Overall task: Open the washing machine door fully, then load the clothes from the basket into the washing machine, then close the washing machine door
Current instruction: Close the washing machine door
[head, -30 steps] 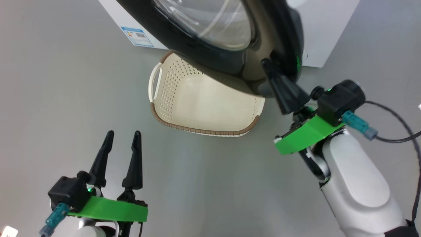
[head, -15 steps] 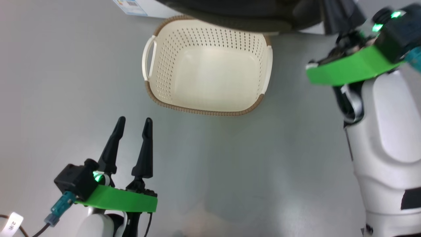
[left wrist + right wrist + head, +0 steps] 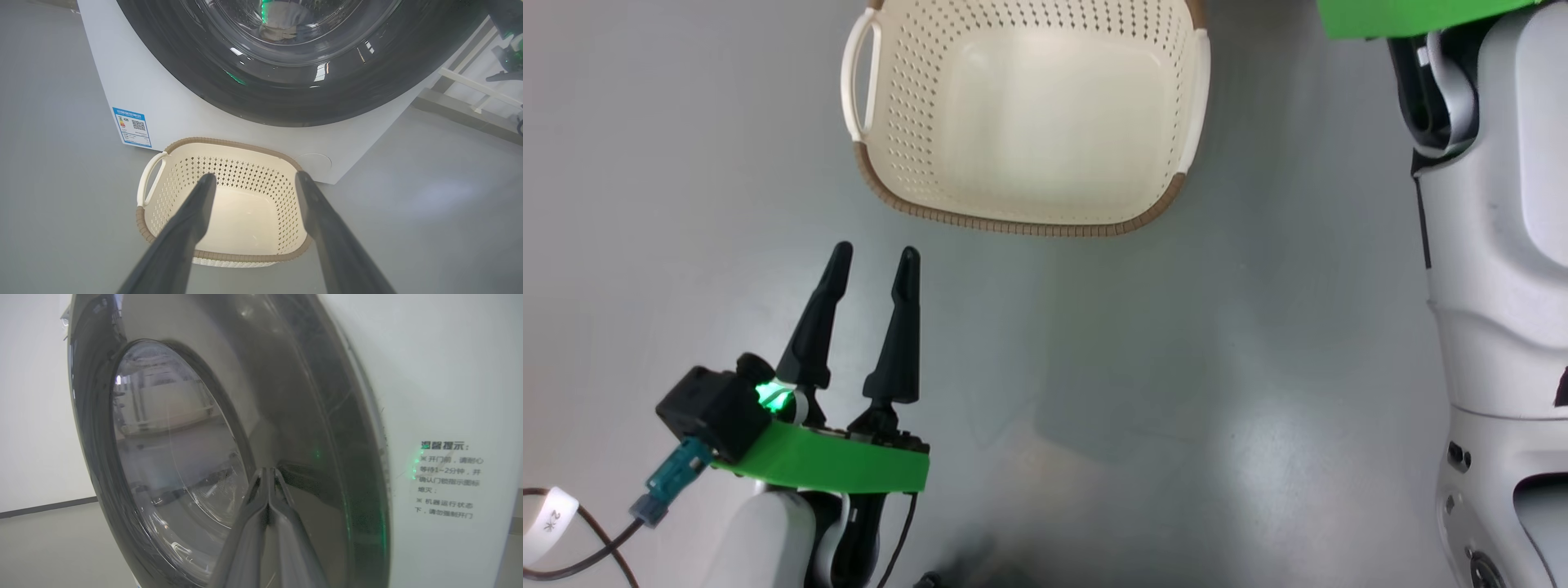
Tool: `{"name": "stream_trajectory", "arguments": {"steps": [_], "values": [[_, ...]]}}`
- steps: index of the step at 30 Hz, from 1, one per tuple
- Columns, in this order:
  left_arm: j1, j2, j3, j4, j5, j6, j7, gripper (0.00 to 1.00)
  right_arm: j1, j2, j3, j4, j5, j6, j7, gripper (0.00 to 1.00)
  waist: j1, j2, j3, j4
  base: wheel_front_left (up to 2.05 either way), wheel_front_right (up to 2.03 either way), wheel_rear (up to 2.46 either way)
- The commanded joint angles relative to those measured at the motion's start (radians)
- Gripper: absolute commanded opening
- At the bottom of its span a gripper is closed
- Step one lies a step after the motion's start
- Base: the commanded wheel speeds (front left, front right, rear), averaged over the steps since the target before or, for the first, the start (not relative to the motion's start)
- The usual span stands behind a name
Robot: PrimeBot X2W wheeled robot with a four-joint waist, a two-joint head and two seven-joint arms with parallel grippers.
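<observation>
Just ahead of the left gripper (image 3: pixel 872 251), past its fingertips, the basket (image 3: pixel 1013 225) sits on the grey floor (image 3: pixel 1176 392), with a strip of floor between it and the fingers. That gripper hovers over the floor with its two dark fingers spread wide and nothing between them. Seen along those fingers in the left wrist view, the basket lies framed between the two tips, showing its perforated cream walls and brown rim, with one pale handle on the side left of the gripper. Beyond the basket, farther from the gripper, stands the washing machine (image 3: pixel 135 77), its white front just behind the basket's far rim. A blue label (image 3: pixel 132 127) sits low on that front, to the left of the fingers, and a round flap (image 3: pixel 313 163) sits low down, just beyond the right finger's tip. Above them the door (image 3: pixel 253 98), with its wide glossy black rim, lies against the front as far as the views show.

The right gripper (image 3: pixel 266 472) is pressed tight, fingers together, holding nothing. Its tips point at the door's black rim, between the glass (image 3: pixel 171 437) bowl to their left and the white front to their right; whether they touch it I cannot tell. Right of the fingers, a sticker (image 3: pixel 447 479) with printed lines sits on the white front. In the head view the right arm's pale forearm (image 3: pixel 1486 245) rises well to the right of the basket.
</observation>
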Motion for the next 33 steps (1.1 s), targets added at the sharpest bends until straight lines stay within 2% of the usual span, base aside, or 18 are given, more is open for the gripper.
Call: {"name": "stream_trajectory", "arguments": {"steps": [1,16,28,33], "values": [[-0.007,0.020,0.026,-0.028,-0.013,-0.003,-0.006,1.00,-0.017,0.034,-0.001,-0.015,-0.013,0.000,-0.003,0.00,0.0000,-0.0001,0.032,0.003,0.00,0.00,0.00],[-0.039,0.019,0.000,-0.026,-0.024,-0.003,-0.006,1.00,-0.130,0.035,-0.052,-0.022,-0.020,0.000,-0.003,0.00,0.0000,-0.0001,0.081,0.005,0.00,0.00,0.00],[-0.042,0.019,0.004,-0.026,-0.023,-0.003,-0.006,1.00,-0.120,0.035,-0.058,-0.015,-0.021,0.000,-0.003,0.00,0.0000,-0.0001,0.064,-0.015,0.00,0.00,0.00],[-0.040,0.019,0.011,-0.022,-0.021,-0.003,-0.006,1.00,-0.093,0.035,-0.025,-0.011,-0.005,0.000,-0.003,0.00,0.0000,-0.0001,0.047,-0.025,0.00,0.00,0.00]]}}
